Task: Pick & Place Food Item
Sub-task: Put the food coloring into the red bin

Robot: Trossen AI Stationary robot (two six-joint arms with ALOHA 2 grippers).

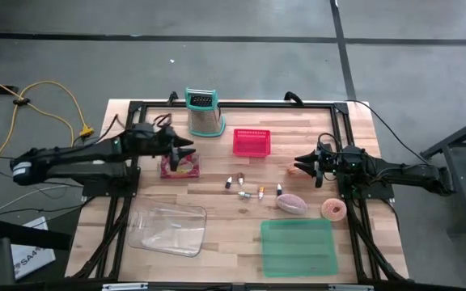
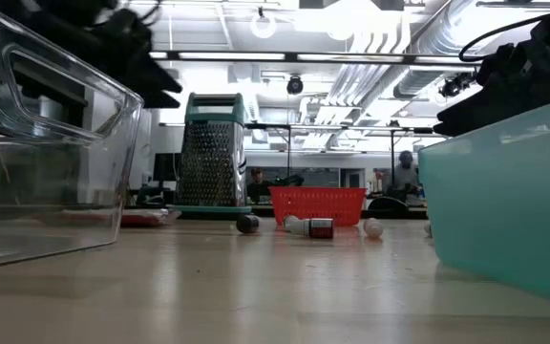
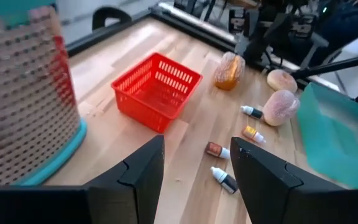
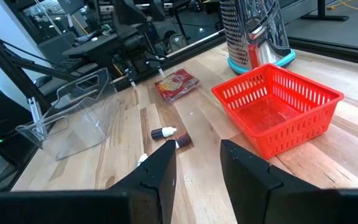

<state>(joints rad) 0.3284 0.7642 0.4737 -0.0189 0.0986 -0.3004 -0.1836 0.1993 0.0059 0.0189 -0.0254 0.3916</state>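
My left gripper [image 1: 189, 149] [image 3: 197, 163] hangs open above the table's left part, over a red snack packet [image 1: 179, 166] that lies flat on the wood. Nothing is between its fingers. My right gripper [image 1: 300, 162] [image 4: 197, 163] stands open and empty at the right, just over a brown bread roll [image 1: 301, 170] [image 3: 229, 70] lying on the table. A pink bun [image 1: 291, 203] [image 3: 281, 107] and a donut [image 1: 333, 209] lie near the right arm. A red basket [image 1: 252, 142] [image 4: 277, 106] stands in the far middle.
A metal grater [image 1: 204, 112] on a teal base stands at the far edge. Several small bottles [image 1: 247, 189] lie scattered in the middle. A clear plastic container [image 1: 168, 229] sits at the near left and a green container [image 1: 298, 247] at the near right.
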